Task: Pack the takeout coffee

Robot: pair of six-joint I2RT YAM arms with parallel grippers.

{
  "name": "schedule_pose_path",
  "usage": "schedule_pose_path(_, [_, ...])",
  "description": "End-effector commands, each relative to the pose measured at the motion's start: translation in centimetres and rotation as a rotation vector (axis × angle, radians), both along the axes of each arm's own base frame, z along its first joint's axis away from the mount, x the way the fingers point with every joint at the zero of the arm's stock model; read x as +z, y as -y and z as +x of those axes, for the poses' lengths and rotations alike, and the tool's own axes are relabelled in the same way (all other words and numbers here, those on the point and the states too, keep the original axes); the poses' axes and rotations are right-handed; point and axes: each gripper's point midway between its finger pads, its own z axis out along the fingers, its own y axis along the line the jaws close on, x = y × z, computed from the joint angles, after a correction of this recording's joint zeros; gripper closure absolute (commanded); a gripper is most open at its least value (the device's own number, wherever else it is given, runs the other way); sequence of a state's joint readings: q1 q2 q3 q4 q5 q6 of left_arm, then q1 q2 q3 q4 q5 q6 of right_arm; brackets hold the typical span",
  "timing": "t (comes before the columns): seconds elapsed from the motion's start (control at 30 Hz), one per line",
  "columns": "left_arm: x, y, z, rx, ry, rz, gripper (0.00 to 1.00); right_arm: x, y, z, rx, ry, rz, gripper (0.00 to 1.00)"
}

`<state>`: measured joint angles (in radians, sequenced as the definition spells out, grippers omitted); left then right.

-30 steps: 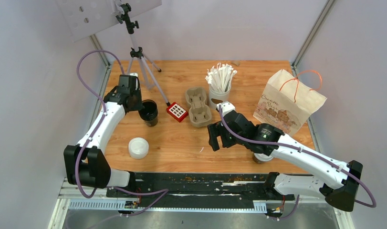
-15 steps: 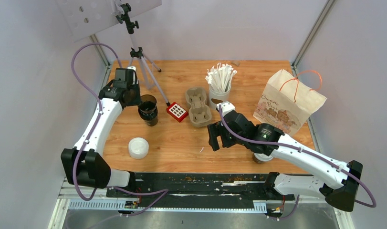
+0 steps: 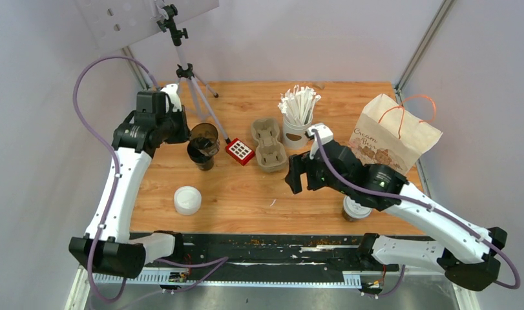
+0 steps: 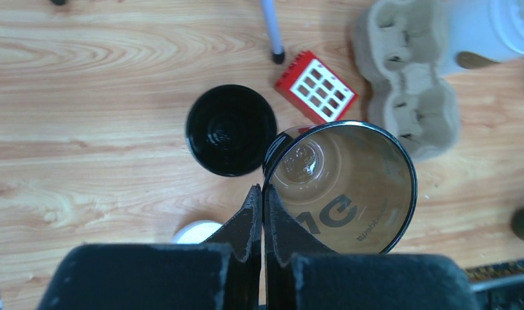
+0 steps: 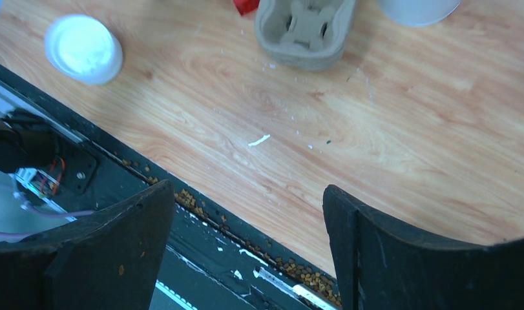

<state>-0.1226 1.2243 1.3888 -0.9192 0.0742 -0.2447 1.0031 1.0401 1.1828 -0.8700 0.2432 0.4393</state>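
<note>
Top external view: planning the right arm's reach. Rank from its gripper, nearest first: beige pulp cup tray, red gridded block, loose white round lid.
From the right gripper:
1. Beige pulp cup tray, just beyond it, leftward.
2. Red gridded block, farther left.
3. Loose white round lid, far left.

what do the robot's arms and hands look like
The left arm and right arm both have white links with bulky black joints and bases. A thin purple cable loops along each one. The left hand and right hand are black with a white part on top, and have plain matte fingers. No markings show on them.
</note>
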Motion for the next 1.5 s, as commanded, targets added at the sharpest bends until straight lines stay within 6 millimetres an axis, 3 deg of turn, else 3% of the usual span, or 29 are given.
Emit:
schedule_pose_path(0.0, [3.2, 2.7, -2.4, -0.131, 0.081, -0.119, 1.00, 5.3, 2.3, 0.6, -0.068, 0.133, 0.072, 0.15])
schedule_pose_path(0.07, [3.0, 3.5, -3.2, -0.157, 0.082, -0.113, 1.00, 6.1, 3.3, 0.8, -0.103, 0.163, 0.075, 0.15])
schedule_pose_path(0.27, [0.5, 8.9, -5.7, -0.296, 0.056, -0.076, 1.00, 6.7, 5.6, 1.5, -0.184, 0.237, 0.057, 0.15])
schedule_pose_path(0.4, [-1.6, 12.4, -6.4, -0.357, 0.068, -0.079, 1.00, 7.1, 5.8, 1.5, -0.195, 0.241, 0.077, 0.14])
schedule_pose_path(0.57, [-6.2, 16.9, -7.6, -0.472, 0.032, -0.022, 1.00, 7.8, 5.8, 1.3, -0.204, 0.238, 0.104, 0.15])
schedule_pose_path(0.77, [-9.5, 20.4, -8.3, -0.525, -0.009, -0.025, 1.00, 7.2, 5.9, 1.1, -0.204, 0.225, 0.100, 0.14])
schedule_pose_path(0.97, [-12.8, 21.6, -8.5, -0.531, -0.049, -0.016, 1.00, 6.9, 5.3, 0.9, -0.186, 0.200, 0.111, 0.14])
schedule_pose_path(1.23, [-14.3, 22.4, -8.8, -0.538, -0.074, -0.026, 0.89, 6.7, 5.4, 0.8, -0.190, 0.192, 0.109, 0.14])
schedule_pose_path(1.47, [-12.2, 22.5, -8.1, -0.522, -0.062, -0.009, 0.52, 6.9, 4.8, 0.7, -0.170, 0.179, 0.114, 0.14])
